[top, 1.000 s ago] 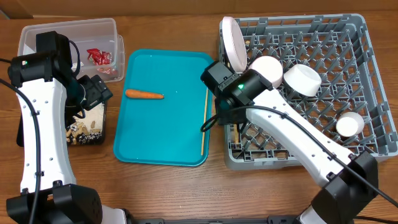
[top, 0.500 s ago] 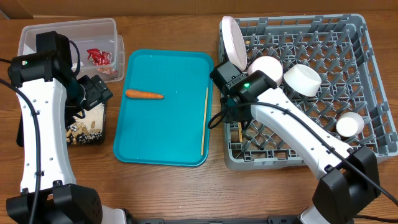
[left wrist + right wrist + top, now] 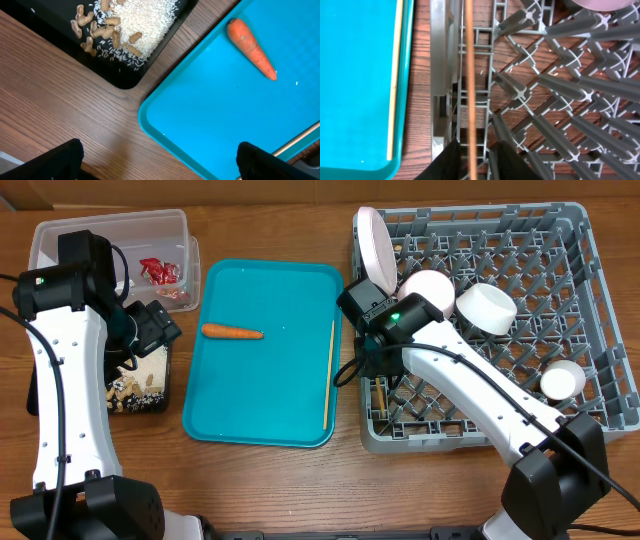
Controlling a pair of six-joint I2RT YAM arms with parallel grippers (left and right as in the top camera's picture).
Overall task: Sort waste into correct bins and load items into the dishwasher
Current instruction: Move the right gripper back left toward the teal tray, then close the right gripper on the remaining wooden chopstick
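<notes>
My right gripper [image 3: 377, 375] [image 3: 477, 150] is low at the grey rack's [image 3: 590, 330] left wall [image 3: 442, 60]. Its jaws are narrowly parted around a wooden chopstick [image 3: 468, 75], which lies against the left finger with a gap to the right one. A second chopstick [image 3: 328, 375] [image 3: 395, 85] lies on the teal tray [image 3: 290, 410] with the carrot [image 3: 232, 333] [image 3: 251, 49]. My left gripper [image 3: 150, 330] [image 3: 159, 160] is open and empty over the black tray [image 3: 140, 395], which holds peanut scraps [image 3: 100, 30]. The plate [image 3: 375, 250], two bowls [image 3: 430, 290] [image 3: 487, 307] and a cup [image 3: 560, 380] sit in the rack.
The clear tub [image 3: 60, 240] at the back left holds the red wrapper [image 3: 160, 272]. Bare wood shows in the narrow strip between the teal tray and the rack, and along the table's front edge.
My right gripper moved slightly right and down at the rack's left wall, then stayed almost still. The left arm has not moved.
</notes>
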